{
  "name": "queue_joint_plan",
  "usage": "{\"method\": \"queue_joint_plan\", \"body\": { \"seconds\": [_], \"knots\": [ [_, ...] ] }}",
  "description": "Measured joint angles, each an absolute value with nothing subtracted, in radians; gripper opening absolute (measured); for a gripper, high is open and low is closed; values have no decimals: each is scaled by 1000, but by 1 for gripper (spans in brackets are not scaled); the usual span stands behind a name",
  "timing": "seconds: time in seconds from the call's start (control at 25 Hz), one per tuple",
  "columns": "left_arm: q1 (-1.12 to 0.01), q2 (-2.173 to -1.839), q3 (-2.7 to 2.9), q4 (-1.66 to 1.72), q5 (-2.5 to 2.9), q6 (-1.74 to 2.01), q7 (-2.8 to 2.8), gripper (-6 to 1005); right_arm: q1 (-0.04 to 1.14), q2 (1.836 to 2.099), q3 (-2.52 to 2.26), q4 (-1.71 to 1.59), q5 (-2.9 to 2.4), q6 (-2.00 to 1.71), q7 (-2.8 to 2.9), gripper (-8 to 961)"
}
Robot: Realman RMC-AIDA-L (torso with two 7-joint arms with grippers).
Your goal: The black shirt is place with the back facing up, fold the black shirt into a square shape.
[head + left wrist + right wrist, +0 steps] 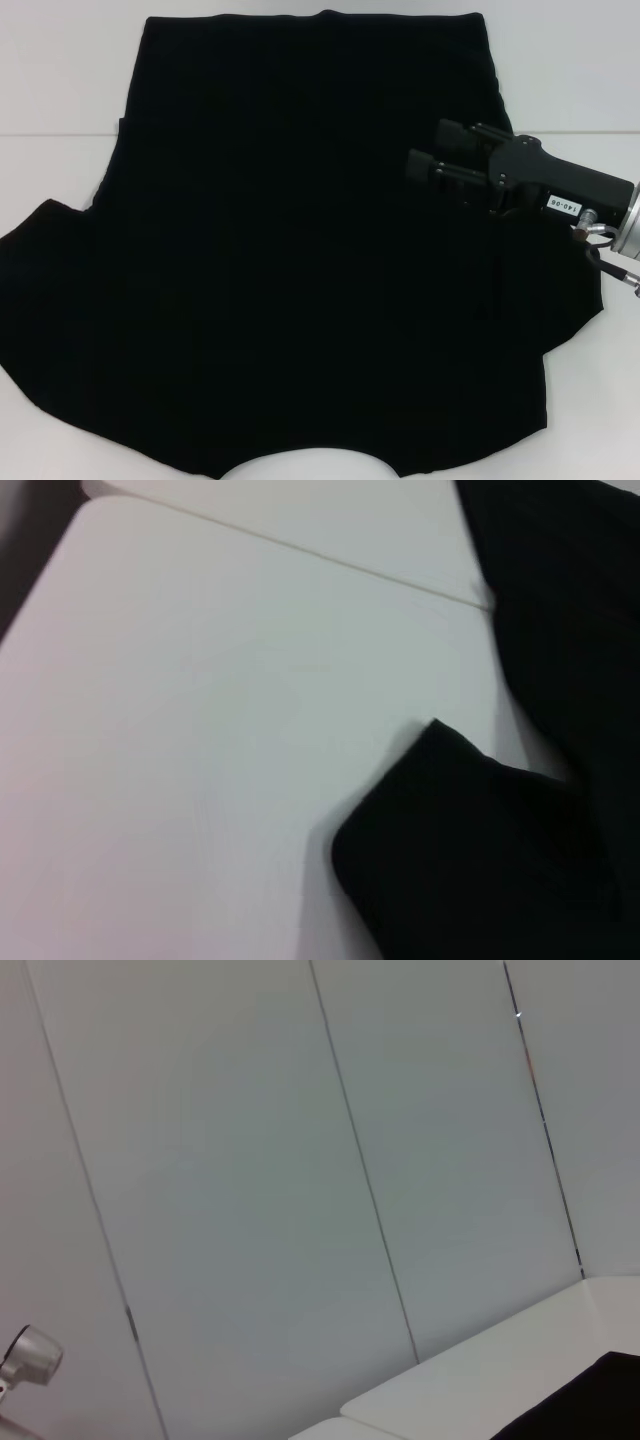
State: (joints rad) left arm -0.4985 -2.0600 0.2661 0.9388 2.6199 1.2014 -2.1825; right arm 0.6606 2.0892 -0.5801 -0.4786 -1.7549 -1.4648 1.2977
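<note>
Black shirt (300,280) lies spread flat on the white table (60,80), plain black side up, no print visible. It covers most of the tabletop in the head view. One straight edge runs along the far side; the near edge is curved, with a scoop cut in near the middle. A short sleeve sticks out on the left, another on the right under the arm. Fabric looks smooth, few wrinkles; detail is hard to read in the black.

Right gripper (425,155) hovers over the shirt's right side, above the sleeve area, fingers pointing left across the cloth. The two finger blocks sit apart; the gripper is open, and nothing visible is pinched between them. Left gripper is not seen in any view.

Left wrist view shows bare white tabletop, a seam line across it, and a rounded sleeve corner. Right wrist view shows a pale panelled wall (300,1160) with thin vertical joints behind the table.
</note>
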Motion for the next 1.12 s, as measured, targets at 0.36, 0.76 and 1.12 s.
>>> {"method": "queue_joint_plan", "body": {
  "seconds": [0.36, 0.76, 1.12],
  "knots": [
    [-505, -2058, 265, 940, 2613, 1273, -2195, 1, 661, 2089, -582, -479, -1755, -1464, 1298, 825],
    [-499, -2057, 265, 948, 2617, 1277, -2211, 2, 660, 2089, -588, -479, -1755, -1463, 1296, 825],
    [-496, -2054, 251, 951, 2628, 1256, -2215, 2, 657, 2089, -582, -475, -1755, -1463, 1282, 824]
  ]
}}
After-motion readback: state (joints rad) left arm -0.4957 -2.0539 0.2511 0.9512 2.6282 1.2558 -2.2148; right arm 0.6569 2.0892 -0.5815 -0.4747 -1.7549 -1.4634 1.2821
